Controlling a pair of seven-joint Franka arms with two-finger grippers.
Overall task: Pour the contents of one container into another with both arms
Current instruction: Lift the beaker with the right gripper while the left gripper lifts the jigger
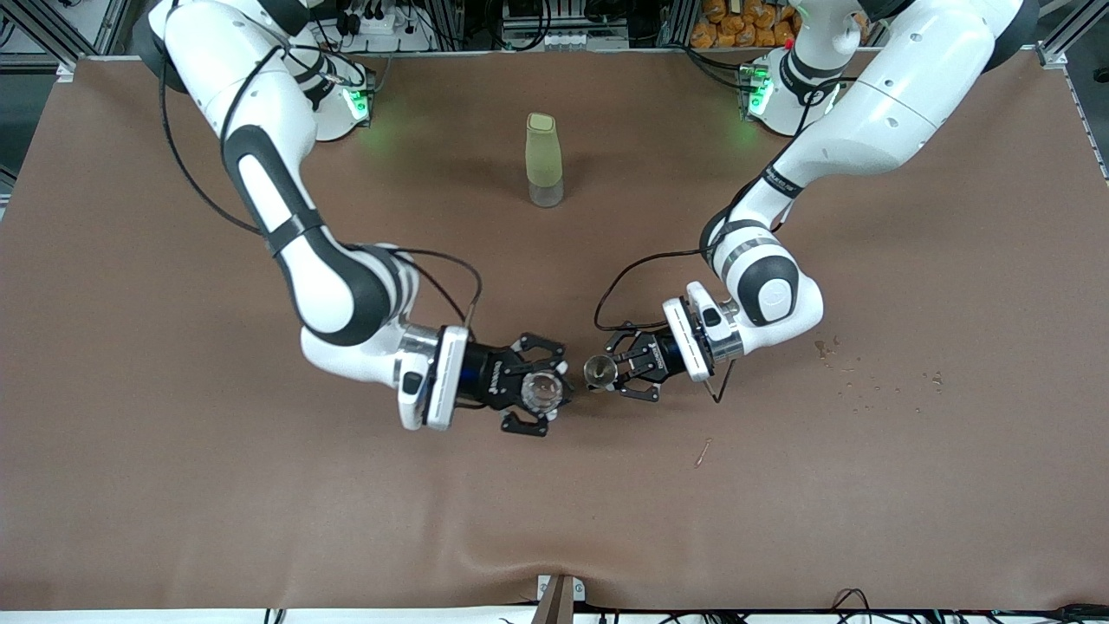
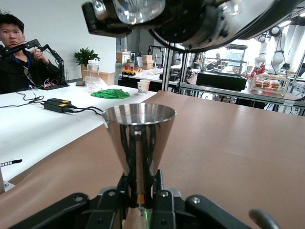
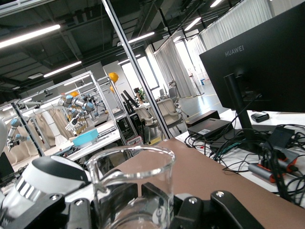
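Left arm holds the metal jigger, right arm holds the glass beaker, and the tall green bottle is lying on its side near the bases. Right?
Not quite. The tall green bottle stands upright, as the front view shows. The rest holds: the left gripper grips the metal jigger, and the right gripper holds the glass beaker.

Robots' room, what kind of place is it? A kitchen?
Probably a robot lab, not a kitchen. More robot arms stand on racks in the background, a monitor sits among cables, and a man works at a desk with small arms.
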